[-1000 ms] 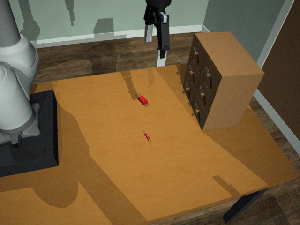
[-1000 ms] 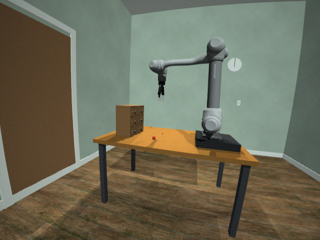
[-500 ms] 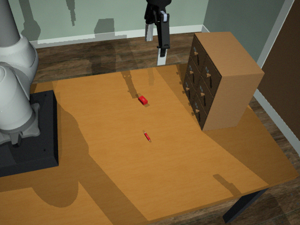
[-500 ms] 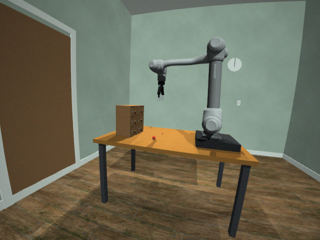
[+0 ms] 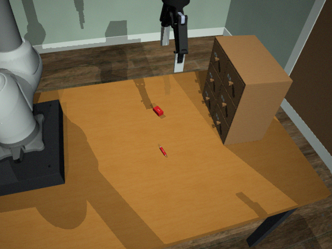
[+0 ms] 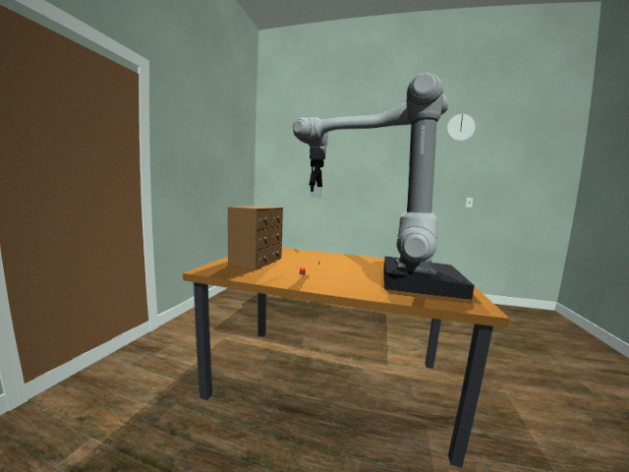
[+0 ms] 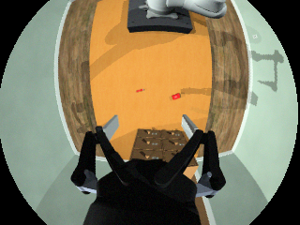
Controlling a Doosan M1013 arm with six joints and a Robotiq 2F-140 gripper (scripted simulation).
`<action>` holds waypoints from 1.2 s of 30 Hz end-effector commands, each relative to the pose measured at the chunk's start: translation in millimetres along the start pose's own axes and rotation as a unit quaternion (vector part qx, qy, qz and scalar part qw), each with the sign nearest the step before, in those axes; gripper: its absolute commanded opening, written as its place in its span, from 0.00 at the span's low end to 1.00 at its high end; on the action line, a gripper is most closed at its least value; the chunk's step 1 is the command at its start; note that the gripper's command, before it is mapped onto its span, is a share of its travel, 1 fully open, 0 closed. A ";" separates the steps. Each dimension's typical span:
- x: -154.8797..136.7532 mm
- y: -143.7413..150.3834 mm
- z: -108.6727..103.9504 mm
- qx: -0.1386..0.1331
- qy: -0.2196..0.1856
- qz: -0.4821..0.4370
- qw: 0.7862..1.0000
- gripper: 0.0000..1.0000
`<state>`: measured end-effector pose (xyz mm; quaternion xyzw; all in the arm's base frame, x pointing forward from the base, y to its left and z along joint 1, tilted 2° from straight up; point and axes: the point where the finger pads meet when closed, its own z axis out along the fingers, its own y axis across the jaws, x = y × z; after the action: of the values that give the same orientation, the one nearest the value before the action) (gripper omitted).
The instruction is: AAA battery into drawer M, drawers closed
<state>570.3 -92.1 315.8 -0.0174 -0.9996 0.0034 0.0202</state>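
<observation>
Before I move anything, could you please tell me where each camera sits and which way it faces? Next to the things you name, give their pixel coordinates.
Top: above the table (image 5: 187,171) (image 6: 345,284) (image 7: 150,56), angled down; arm base and gripper (image 5: 173,49) (image 6: 315,192) (image 7: 150,120) show.
Exterior: off one side, facing the table; whole arm shows.
Wrist: on the gripper, looking down past the fingers; arm base shows.
Top and wrist share both red items and the drawer fronts.
</observation>
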 end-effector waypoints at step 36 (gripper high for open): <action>-72.5 37.5 154.9 0.001 -0.032 0.038 0.999 1.00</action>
<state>636.7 -57.9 158.9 -0.0551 -0.9985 0.0055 -0.0052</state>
